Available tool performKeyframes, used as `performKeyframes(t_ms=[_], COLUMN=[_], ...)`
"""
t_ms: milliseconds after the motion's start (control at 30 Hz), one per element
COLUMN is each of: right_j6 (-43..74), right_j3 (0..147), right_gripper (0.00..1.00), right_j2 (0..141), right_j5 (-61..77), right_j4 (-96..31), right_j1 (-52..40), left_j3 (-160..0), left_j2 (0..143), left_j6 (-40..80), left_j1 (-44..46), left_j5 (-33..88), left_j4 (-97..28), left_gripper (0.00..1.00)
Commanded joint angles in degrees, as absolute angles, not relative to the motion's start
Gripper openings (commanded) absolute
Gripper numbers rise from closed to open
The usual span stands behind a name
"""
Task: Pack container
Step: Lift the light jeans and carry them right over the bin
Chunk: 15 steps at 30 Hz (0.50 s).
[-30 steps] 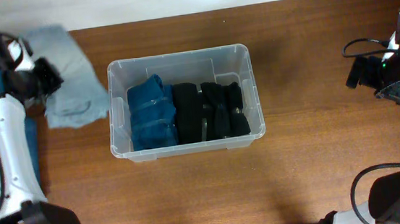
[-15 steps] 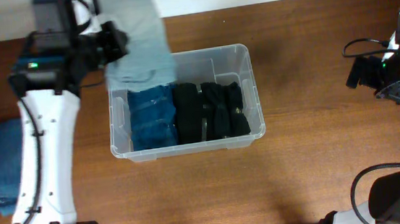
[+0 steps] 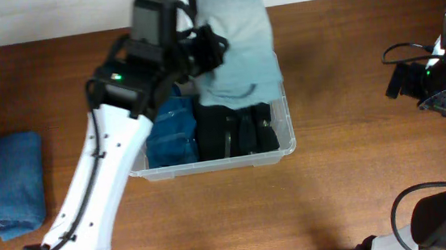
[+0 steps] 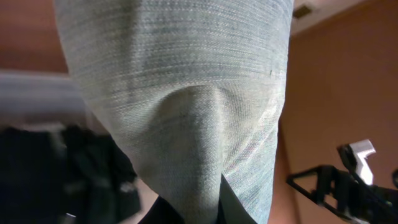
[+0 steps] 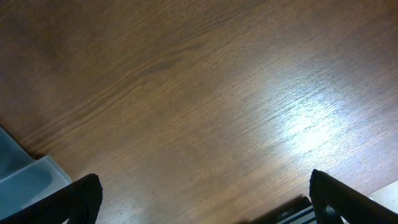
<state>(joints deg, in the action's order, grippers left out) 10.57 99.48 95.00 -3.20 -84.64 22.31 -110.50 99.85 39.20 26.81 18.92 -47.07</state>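
The clear plastic container (image 3: pixel 287 139) stands mid-table and holds a folded blue garment (image 3: pixel 171 133) at its left and black folded garments (image 3: pixel 236 132) to the right. My left gripper (image 3: pixel 215 54) is shut on a pale grey-blue folded garment (image 3: pixel 236 39) and holds it above the container's back right part. In the left wrist view that garment (image 4: pixel 186 93) fills the middle of the frame and the fingertips show at the bottom edge. My right gripper (image 5: pixel 202 199) is open and empty over bare table far to the right; a container corner (image 5: pixel 25 177) shows at its left edge.
A folded blue denim garment (image 3: pixel 6 188) lies at the left table edge. The right arm (image 3: pixel 438 82) with its cables sits at the right edge. The table's back edge meets a white wall.
My left arm has swung right with the pale garment, from the container's back left corner to above its back right part. The right arm has not moved.
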Motion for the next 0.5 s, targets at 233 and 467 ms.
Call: performKeyframes(t_ms=[233,467], right_j6=[10.7,10.7], right_j3=[99.9,99.9], right_gripper=[0.98,0.98], right_j2=[95.0,95.0], right_j5=[-3.7,-3.7], right_j4=[-84.6,-84.6], right_j1=[22.6,22.6], left_j3=[-112.0,-108.3], left_j2=[106.3,106.9], left_j6=[50.4,50.4], left_j1=[31.7,32.5], left_j5=[20.4,19.9], left_j4=[-46.1,-45.8], left_gripper=[0.01,0.01])
